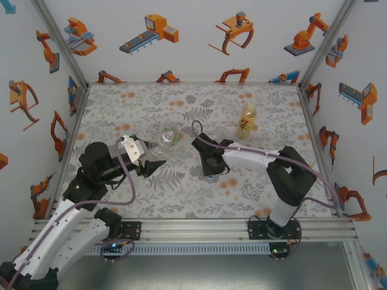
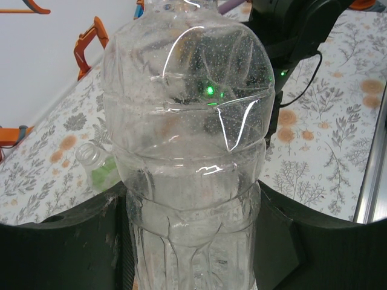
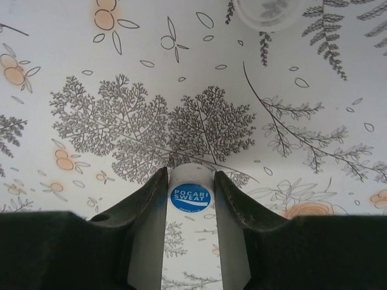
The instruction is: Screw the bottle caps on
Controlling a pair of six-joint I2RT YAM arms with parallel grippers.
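My left gripper [image 2: 193, 241] is shut on the colourless bottle [image 2: 187, 121], with a black finger pressed against each side of its lower body. From above, that gripper [image 1: 153, 164] hovers left of the table's centre. My right gripper [image 3: 190, 184] points down at the table and is shut on the white cap with the blue centre [image 3: 190, 197]; from above this gripper [image 1: 208, 173] is near mid-table. A second, whitish cap [image 3: 269, 12] lies on the cloth ahead of it. The green-tinted bottle [image 1: 169, 134] sits behind the left gripper, its open neck [image 2: 91, 154] uncapped. The yellow-orange bottle [image 1: 246, 121] stands at the back right.
A floral cloth [image 1: 199, 199] covers the table. Walls printed with orange robots enclose the left, back and right sides. An aluminium rail [image 1: 199, 226] runs along the near edge between the two arm bases. The right arm's cable [image 1: 199, 130] loops up behind its wrist.
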